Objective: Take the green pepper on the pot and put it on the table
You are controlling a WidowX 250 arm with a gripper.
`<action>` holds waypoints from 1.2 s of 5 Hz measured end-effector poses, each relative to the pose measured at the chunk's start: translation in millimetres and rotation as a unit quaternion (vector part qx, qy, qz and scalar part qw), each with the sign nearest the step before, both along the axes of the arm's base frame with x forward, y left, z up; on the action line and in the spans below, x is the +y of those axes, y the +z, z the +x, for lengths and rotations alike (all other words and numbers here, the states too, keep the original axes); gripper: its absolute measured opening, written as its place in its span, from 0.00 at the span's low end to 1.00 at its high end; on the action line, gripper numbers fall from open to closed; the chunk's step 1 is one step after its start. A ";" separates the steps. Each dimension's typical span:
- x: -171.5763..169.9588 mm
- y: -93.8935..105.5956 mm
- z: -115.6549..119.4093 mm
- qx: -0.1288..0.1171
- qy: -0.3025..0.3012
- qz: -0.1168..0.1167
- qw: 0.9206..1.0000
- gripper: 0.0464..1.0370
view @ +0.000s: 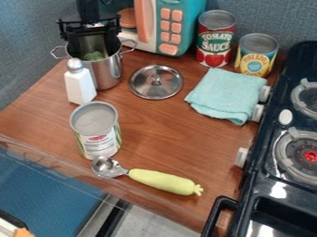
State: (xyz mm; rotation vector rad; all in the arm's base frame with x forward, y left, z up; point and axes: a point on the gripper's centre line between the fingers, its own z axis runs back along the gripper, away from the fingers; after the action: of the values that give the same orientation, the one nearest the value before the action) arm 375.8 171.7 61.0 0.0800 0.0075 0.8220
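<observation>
Over the silver pot in the upper left hangs my gripper (91, 39), its two fingers spread apart and reaching down to the pot's mouth. Inside the pot (106, 71), low between the fingers, is the green pepper (95, 56), partly hidden by the pot's wall. I cannot tell whether a finger touches it. The wooden table (164, 134) extends in front of the pot and to its right.
A white shaker (80, 83) stands just in front of the pot, and a metal lid (156, 82) lies to its right. Further off are an open can (97, 134), a scoop with a yellow-green handle (162, 181), a folded cloth (226, 95), two cans, a toy microwave and the stove (278, 185).
</observation>
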 end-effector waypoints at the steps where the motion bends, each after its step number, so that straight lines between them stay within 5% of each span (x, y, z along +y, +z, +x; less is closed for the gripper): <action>1: 3.0 -6.5 1.6 -0.001 0.004 0.006 1.000 0.96; 3: 12.3 -15.5 9.1 -0.003 0.013 0.019 1.000 0.96; 4: 14.3 -18.2 10.7 -0.004 0.013 0.024 1.000 0.91; 5: 14.6 -18.2 11.4 -0.006 0.014 0.025 1.000 0.68; 6: 10.3 -15.1 10.3 -0.001 0.014 0.006 1.000 0.68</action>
State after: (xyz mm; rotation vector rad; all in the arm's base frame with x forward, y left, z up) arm 386.1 182.0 45.9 0.0904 0.0019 0.8501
